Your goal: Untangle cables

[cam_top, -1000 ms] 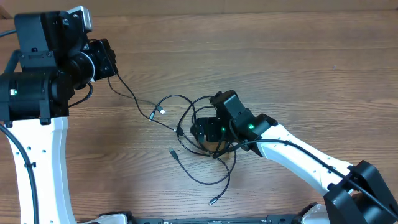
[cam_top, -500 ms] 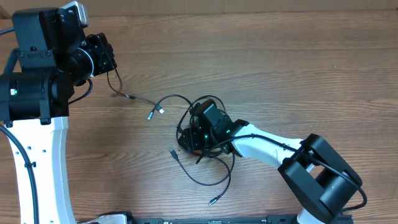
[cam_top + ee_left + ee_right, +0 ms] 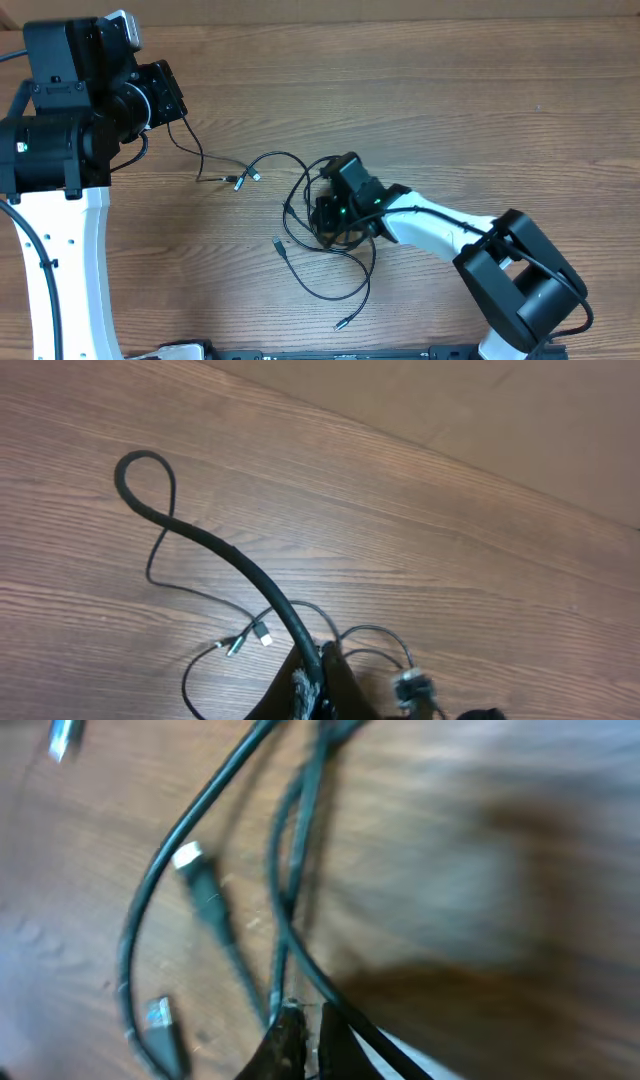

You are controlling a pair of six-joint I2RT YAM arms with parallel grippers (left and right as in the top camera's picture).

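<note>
Surface: a brown wood-grain table (image 3: 450,90), and that bare wood fills the background in all three views.
Cables: there they are, thin black cables (image 3: 305,180) in a loose tangle near the middle of the table, with loops spilling toward the front edge.
Left gripper: high at the back-left corner, the left gripper (image 3: 172,100) has its jaws together, pinched on one strand.
Lifted cable: the lifted cable (image 3: 192,145) drops from those jaws, curves down to the wood and runs off toward the tangle. In the left wrist view it looms thick near the fingertips (image 3: 310,685), makes a small loop, then thins out on its way to the table (image 3: 215,550).
Paired plugs: two small plug ends (image 3: 240,180) lie just beside each other between the left arm and the tangle, one of them silvery-tipped (image 3: 262,637).
Right gripper: down in the thick of it! The right gripper (image 3: 325,215) sits right in the tangle with its jaws brought together.
Right wrist view: blurry, but two strands run straight in to the closed tips (image 3: 298,1035). I cannot tell whether one of them is actually pinched.
Loose ends: one plug (image 3: 280,247) lies just left of the tangle, and another (image 3: 342,323) rests near the front edge at the end of a long curve.
Close-up plugs: a silvery tip (image 3: 187,855) and a second one (image 3: 160,1015) lie beside the strands.
</note>
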